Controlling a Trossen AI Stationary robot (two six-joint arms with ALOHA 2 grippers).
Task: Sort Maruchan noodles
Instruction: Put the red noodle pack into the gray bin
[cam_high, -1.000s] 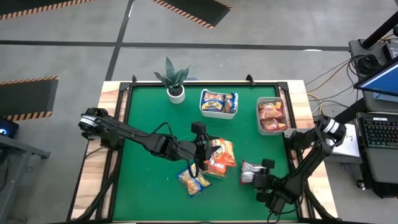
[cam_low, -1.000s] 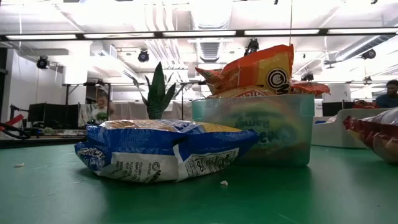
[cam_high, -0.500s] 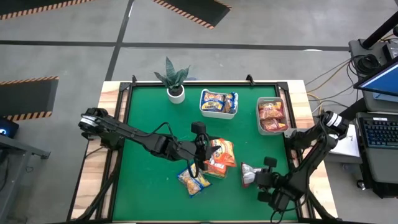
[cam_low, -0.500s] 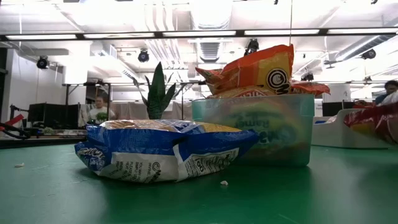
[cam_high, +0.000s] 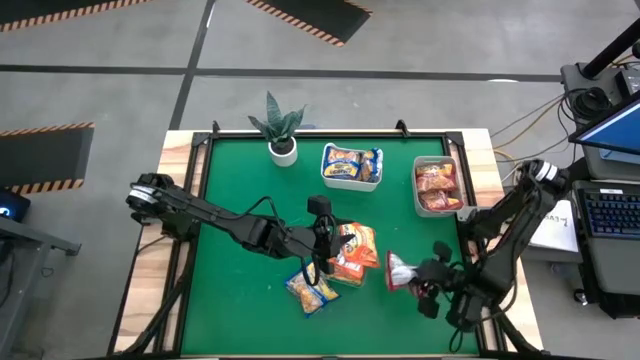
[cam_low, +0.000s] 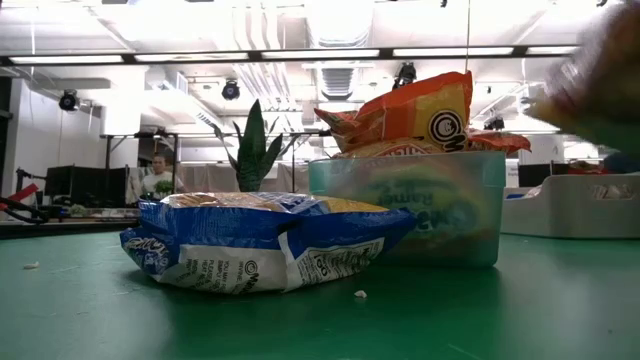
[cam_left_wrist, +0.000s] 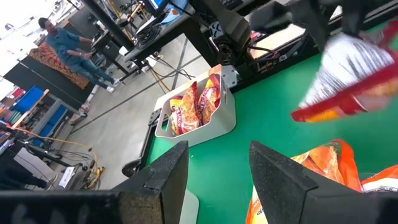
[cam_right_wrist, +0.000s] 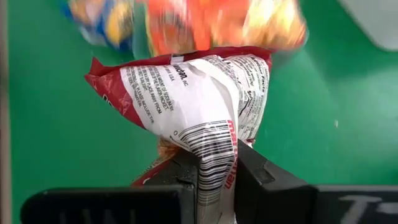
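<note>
My right gripper (cam_high: 428, 274), near the table's right near corner, is shut on a dark red-and-silver noodle packet (cam_high: 400, 271), which shows large in the right wrist view (cam_right_wrist: 199, 93) and blurred in the low view (cam_low: 600, 75). My left gripper (cam_high: 320, 252) hangs open over a heap of orange packets (cam_high: 352, 250) in a clear tray (cam_low: 410, 215) at mid-table and touches nothing. A yellow-and-blue packet (cam_high: 311, 291) lies flat on the green mat near it (cam_low: 260, 240). My right gripper pinches the red-and-silver packet between its two fingers (cam_right_wrist: 258, 180), at the end with the barcode (cam_right_wrist: 214, 152). The fingers come slanting down from the table's right side. The packet is lifted clear of the mat and sticks out beyond the fingertips toward the table's left.
A white tub (cam_high: 352, 182) with yellow-and-blue packets and a grey bin (cam_high: 418, 190) with red packets stand at the far right of the mat. A potted plant (cam_high: 281, 128) stands at the far edge. Bare mat (cam_high: 240, 180) lies at the left.
My right gripper has risen, carrying the red-and-silver packet up off the mat: in the low view the packet went from table height to the picture's top. The left arm has kept still.
</note>
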